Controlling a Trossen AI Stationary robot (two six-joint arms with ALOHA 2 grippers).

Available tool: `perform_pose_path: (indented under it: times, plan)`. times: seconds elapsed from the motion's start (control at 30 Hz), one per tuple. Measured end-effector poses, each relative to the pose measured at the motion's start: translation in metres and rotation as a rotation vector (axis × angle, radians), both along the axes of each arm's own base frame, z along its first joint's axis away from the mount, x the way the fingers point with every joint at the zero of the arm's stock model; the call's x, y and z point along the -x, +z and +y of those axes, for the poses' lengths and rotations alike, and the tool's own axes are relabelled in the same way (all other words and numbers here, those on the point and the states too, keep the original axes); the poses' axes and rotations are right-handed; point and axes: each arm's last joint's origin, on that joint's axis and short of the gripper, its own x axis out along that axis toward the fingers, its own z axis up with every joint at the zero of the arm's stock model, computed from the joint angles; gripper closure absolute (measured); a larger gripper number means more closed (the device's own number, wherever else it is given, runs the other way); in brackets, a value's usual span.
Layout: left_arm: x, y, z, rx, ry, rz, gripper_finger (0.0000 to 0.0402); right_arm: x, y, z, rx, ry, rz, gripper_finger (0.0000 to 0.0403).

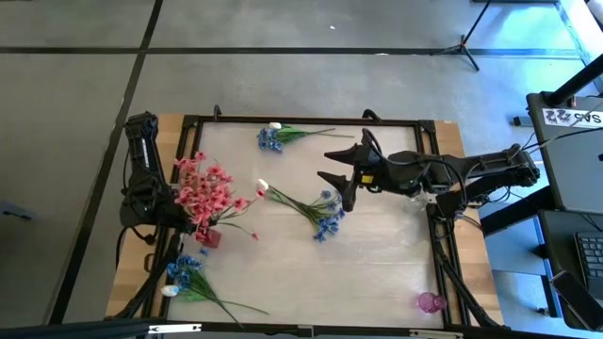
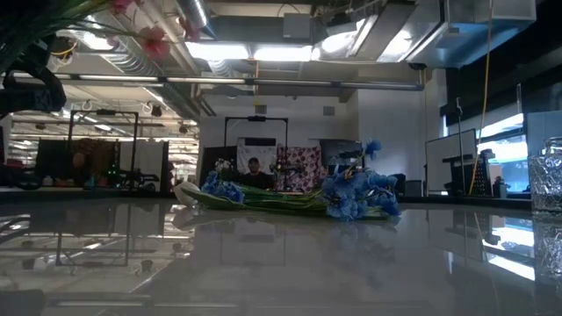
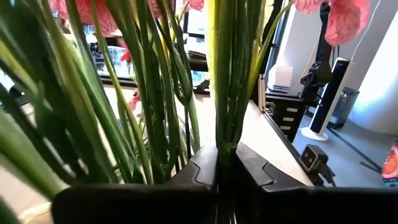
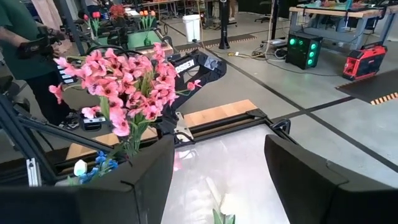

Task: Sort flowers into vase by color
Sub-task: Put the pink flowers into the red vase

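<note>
1. The pale table top (image 1: 377, 254) sits inside a black frame on a grey concrete floor; in the low view the room behind it is a workshop with ceiling lights.
2. At the table's left edge, the left gripper (image 3: 225, 163) has its fingers pressed together on the green stems of the pink flowers (image 1: 207, 193). The bunch stands upright, blooms fanning out above the fingers, over a small red vase (image 1: 208, 237).
3. Just nearer the front edge than that gripper, a blue sprig with a white bud (image 1: 188, 280) lies flat, with its stems running toward the front right.
4. Between the two grippers, a second blue sprig (image 1: 316, 212) lies diagonally, white bud toward the left arm and blue blooms just below the right gripper.
5. Near the far edge, a third blue sprig (image 1: 283, 137) lies along the edge, blooms left, stem pointing right.
6. The right gripper (image 1: 341, 165) hangs over the table's middle with fingers spread wide and nothing between them, its arm stretched in from the right edge.
7. A pink glass vase (image 1: 430, 302) stands at the front right corner; the table's front half is open.
</note>
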Motion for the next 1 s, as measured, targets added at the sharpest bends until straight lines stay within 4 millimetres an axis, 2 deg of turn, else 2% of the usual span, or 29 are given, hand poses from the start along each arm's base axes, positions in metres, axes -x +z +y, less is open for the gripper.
perform_pose_path:
  times: [0.5, 0.8, 1.0]
  plan:
    - [0.005, 0.002, -0.006, 0.041, -0.142, 0.006, 0.0286, 0.001, 0.0, -0.002, 0.012, -0.06, 0.0, 0.0155]
    - [0.013, 0.002, -0.011, 0.067, -0.24, 0.016, 0.0275, 0.001, 0.0, -0.002, 0.017, -0.071, 0.005, 0.0155]
    - [0.013, 0.002, -0.011, 0.1, -0.238, 0.021, 0.0271, -0.008, -0.009, 0.0, 0.029, -0.068, 0.037, 0.0155]
